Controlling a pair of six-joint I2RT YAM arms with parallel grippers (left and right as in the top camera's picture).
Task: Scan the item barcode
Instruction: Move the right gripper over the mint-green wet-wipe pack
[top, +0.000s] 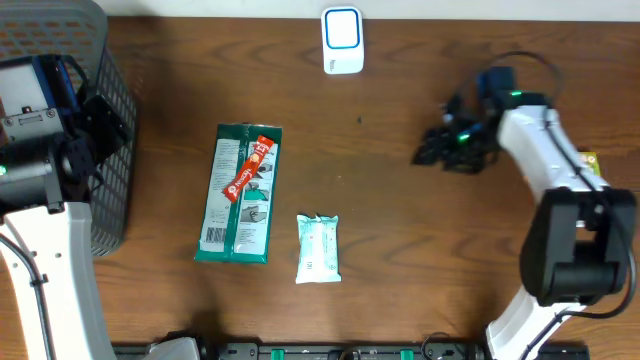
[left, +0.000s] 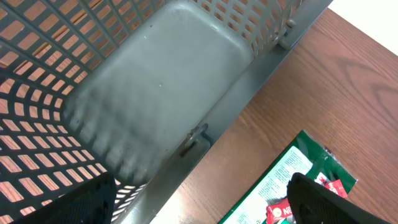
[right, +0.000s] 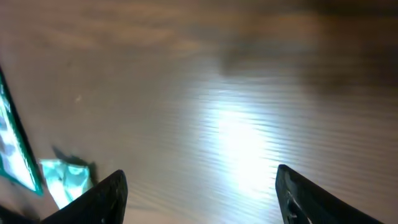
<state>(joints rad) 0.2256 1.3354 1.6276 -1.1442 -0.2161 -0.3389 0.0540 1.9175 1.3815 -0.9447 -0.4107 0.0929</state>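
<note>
ITEM: green pouch (top: 238, 193) lies flat on tabletop (top: 420, 260), below and left of white scanner (top: 342, 40) | HANDLING: judged light, soft crinkly film, likely slippery; pinch one long edge, clear of white label (top: 212, 238) | LEFT fingers (left: 326, 199): apart, empty | RIGHT fingers (right: 311, 199): apart, empty

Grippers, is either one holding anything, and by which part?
Nothing is held. The right gripper is open over the table; the left gripper open at the basket.
</note>
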